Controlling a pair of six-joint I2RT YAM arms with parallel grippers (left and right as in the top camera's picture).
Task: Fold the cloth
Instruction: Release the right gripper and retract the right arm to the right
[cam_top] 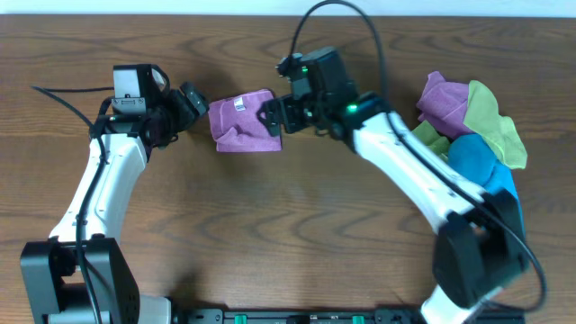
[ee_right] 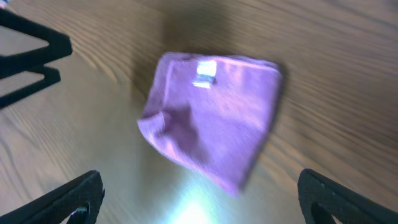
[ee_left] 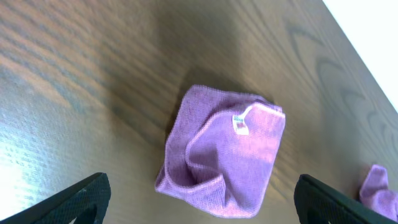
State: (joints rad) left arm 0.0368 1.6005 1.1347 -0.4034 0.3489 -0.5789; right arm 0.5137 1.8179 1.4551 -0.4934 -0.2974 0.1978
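- The left claw (cam_top: 193, 97) hangs just beside the left edge of the cloth (cam_top: 245, 121). Its wrist view shows the fingers spread wide with nothing between them. It is best lifted straight up and back toward the left edge of the bench (cam_top: 270, 234), never swept across the fabric.
- The cloth lies as a small, roughly square lilac packet close to the far edge of the bench, left of centre, with its white tag (ee_left: 239, 123) facing up. The fold looks essentially made, so the step in hand is probably a clean let-go.
- One near corner shows a loose, curled layer (ee_left: 193, 182). If neatness matters, it wants a light press flat; a pinch would drag the stack.
- The right claw (cam_top: 270, 115) is over the packet's right edge, jaws also wide and empty. The overhead view does not settle whether a finger touches the cloth, so it should rise before moving sideways.
- The pile of spare cloths (cam_top: 472, 126) sits well apart near the right edge, and the right arm should steer clear of it.
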